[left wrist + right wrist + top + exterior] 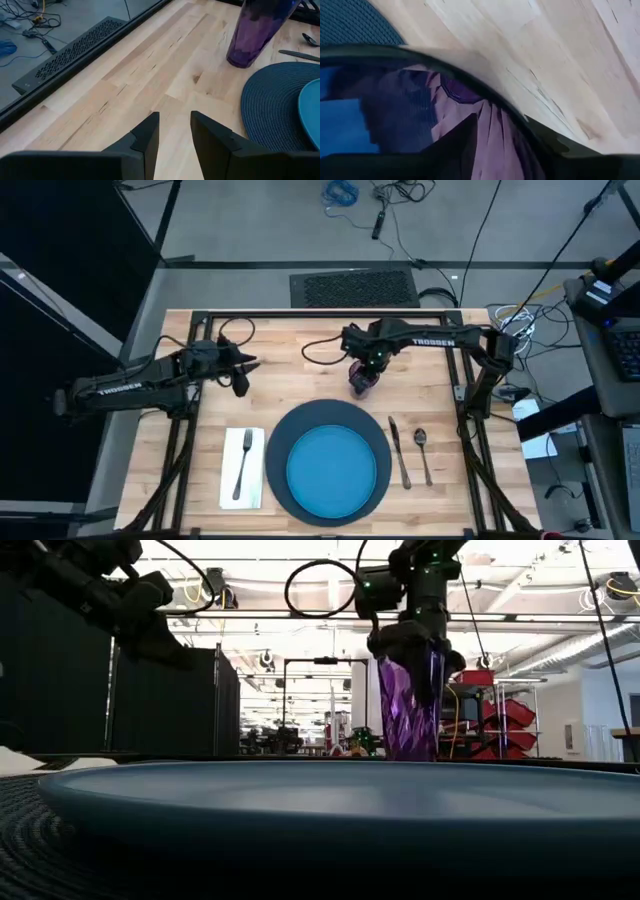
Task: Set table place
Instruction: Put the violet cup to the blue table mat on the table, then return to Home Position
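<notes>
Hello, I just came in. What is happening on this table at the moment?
The robot is setting a table place. The right gripper holds the purple cup at its rim, upright on the table, just beyond the dark round placemat. The blue plate lies on the placemat, the fork on the white napkin to one side, the knife and spoon on the other. The left gripper waits open above bare wood.
</notes>
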`<control>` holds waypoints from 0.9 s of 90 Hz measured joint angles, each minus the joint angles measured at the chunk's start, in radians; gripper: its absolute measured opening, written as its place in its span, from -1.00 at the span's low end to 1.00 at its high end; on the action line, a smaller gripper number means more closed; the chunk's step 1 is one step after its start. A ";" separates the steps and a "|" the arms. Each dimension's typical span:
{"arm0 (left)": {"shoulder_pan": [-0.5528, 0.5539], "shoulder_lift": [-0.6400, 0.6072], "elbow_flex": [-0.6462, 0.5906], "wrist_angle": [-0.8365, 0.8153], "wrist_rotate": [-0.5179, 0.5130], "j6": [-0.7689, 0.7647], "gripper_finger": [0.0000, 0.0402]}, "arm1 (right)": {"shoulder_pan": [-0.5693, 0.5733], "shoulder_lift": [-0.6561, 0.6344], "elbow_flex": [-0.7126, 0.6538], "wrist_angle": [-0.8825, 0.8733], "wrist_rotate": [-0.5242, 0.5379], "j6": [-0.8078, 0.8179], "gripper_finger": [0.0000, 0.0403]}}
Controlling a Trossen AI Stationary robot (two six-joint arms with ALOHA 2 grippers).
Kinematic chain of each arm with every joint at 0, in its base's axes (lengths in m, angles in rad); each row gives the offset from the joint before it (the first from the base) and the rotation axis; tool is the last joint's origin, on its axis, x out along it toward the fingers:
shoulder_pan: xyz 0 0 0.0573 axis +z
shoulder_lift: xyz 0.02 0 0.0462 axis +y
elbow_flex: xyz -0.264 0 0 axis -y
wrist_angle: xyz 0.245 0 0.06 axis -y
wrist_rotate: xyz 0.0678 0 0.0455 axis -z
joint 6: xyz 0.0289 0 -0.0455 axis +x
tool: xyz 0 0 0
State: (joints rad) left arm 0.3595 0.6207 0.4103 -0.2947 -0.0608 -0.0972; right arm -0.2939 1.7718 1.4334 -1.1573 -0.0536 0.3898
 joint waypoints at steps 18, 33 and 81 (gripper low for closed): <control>0.000 0.000 0.000 0.000 0.000 -0.001 -0.52 | 0.000 0.000 0.090 -0.010 0.000 -0.018 -0.39; 0.000 0.000 0.000 0.000 0.000 -0.001 -0.52 | 0.000 0.000 0.198 -0.091 0.002 -0.044 -0.39; 0.000 0.000 0.000 -0.001 0.001 0.007 -0.52 | 0.090 -0.171 0.470 -0.415 0.106 -0.165 -0.39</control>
State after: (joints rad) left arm 0.3595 0.6205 0.4103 -0.2958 -0.0601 -0.0905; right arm -0.2040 1.6009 1.9038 -1.5721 0.0529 0.2251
